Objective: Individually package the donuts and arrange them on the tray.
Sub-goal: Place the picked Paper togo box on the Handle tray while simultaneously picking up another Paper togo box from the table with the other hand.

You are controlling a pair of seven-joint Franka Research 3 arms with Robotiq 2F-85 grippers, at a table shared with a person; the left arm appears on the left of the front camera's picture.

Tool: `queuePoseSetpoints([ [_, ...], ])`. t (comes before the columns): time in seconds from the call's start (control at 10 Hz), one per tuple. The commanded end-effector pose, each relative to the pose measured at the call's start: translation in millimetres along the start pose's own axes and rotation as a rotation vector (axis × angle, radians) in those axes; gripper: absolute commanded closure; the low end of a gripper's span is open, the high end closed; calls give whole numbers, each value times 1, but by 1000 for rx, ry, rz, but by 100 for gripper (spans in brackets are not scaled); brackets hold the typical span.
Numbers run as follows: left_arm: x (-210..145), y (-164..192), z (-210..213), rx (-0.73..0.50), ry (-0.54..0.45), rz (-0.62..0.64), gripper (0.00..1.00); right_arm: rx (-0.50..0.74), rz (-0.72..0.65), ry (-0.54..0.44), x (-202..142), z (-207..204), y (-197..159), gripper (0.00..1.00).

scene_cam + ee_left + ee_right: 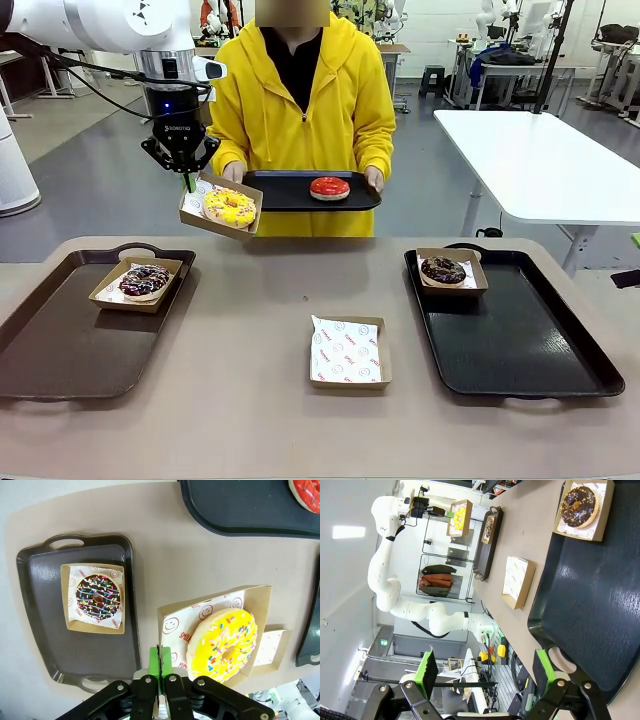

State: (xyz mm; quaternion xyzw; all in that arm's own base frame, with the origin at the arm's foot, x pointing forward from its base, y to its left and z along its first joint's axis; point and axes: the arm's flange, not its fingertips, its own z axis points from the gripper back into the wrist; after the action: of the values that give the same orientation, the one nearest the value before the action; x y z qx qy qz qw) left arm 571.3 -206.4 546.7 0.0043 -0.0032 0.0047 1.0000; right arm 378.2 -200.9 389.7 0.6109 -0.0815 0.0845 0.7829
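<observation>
Nearest and largest: beige worktop, carrying a brown tray on the robot's left and a black tray on its right. Between them, closer in, an empty paper-lined cardboard box. On the brown tray, a boxed chocolate sprinkle donut; in the black tray's far corner, a second chocolate donut, also boxed. Beyond the far edge, a serving tray in a person's hands, bearing the unboxed red-glazed donut.

Step in hand, by judgement: carrying the boxed yellow-iced donut to a tray. Pinched by one side wall only, so hangs tilted, low side away from the grip. Keep the wrist steady and travel slowly, to stop any slide of the donut toward the low wall. Choose bare tray floor just beside a box already set down, but apart from it. Lower to full flat contact of the base, then part the fingers and lift straight up, clear of the wall.

Left arm: reaches in from the upper left, wrist pointing straight down, left claw clamped tight on the wall of the lined box, well above the worktop's far edge, between brown tray and serving tray. Right claw: spread wide, empty, held off to the right of the black tray, pointing nearly sideways.
</observation>
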Motion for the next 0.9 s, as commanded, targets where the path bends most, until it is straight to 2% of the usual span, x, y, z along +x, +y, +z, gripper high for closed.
queuePoseSetpoints([
  [0.0, -5, 2, 2, 0, -3, 1, 100, -7, 1, 7, -1, 1, 2, 0],
  [0.1, 0, 0, 0, 0, 0, 0, 99, 0, 0, 0, 0, 0, 0, 0],
  [0.2, -1, 11, 13, -25, -9, -42, 99, -77, 8, 27, 7, -15, 20, 0],
  [0.4, -27, 49, 42, -86, -15, -98, 99, -235, 32, 123, 24, -59, 77, 0],
  [0.6, -52, 88, 54, -79, -30, -106, 99, -365, 32, 229, 43, -118, 127, 0],
  [0.8, -74, 128, 53, -70, -22, -111, 99, -516, 0, 343, 50, -196, 156, 0],
])
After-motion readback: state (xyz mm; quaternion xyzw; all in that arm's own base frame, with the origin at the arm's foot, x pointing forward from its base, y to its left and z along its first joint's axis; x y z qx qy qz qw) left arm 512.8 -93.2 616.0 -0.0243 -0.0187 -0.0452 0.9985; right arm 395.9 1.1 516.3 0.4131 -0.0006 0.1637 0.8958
